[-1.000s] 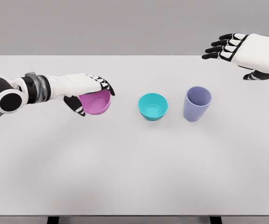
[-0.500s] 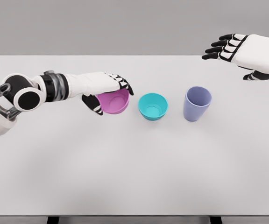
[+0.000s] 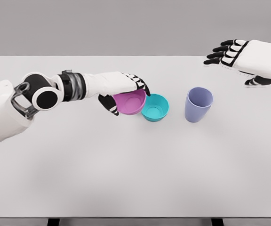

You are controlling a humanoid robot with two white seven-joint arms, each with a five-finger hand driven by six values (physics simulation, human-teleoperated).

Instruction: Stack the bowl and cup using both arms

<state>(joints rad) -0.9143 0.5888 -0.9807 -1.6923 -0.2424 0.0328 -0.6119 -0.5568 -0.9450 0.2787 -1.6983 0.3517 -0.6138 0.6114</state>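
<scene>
White tabletop [image 3: 126,179] fills your view from the near edge to a plain grey backdrop. Nearest the centre, your left hand [image 3: 123,89] reaches in from the left with its fingers curled over the rim of the pink bowl [image 3: 131,102] and the thumb beneath, so the bowl sits enclosed in the grasp, tilted with its opening towards you. Its right edge overlaps the left rim of the teal bowl [image 3: 155,107], which rests upright on the table just beside the hand. Further right stands the lavender cup [image 3: 198,104], upright and apart from both bowls. Farthest back, your right hand [image 3: 241,55] hovers above the far right corner, fingers loosely extended and holding nothing.
</scene>
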